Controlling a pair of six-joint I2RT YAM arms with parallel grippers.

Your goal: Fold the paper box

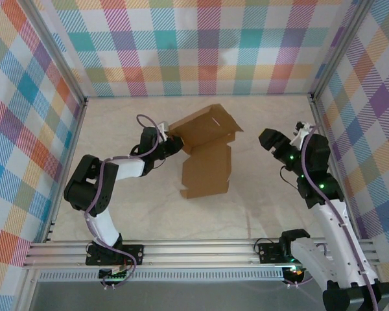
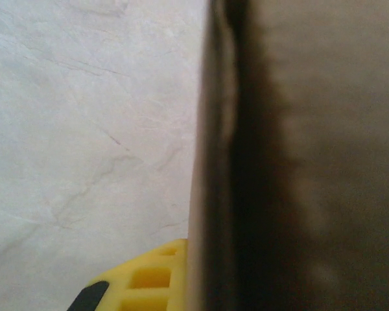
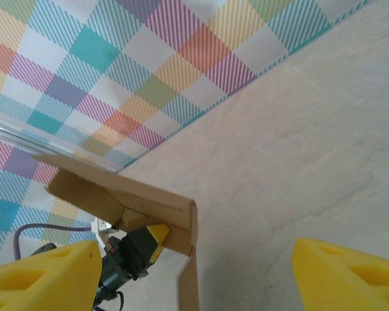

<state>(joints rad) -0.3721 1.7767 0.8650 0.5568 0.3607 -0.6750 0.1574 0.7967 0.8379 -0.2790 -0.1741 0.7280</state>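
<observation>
Now: one half-folded box (image 1: 204, 155) on counter (image 1: 259, 194). Two grippers: left gripper (image 1: 170, 138) clamped on box's left edge; right gripper (image 1: 267, 139) spread wide, near box, not touching.

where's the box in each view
top external: box mid-picture, partly folded, left gripper at its left edge
left wrist: box as a close wall over the right half
right wrist: box lower left, a folded corner
shared landmark: the left gripper's yellow finger against the box
</observation>
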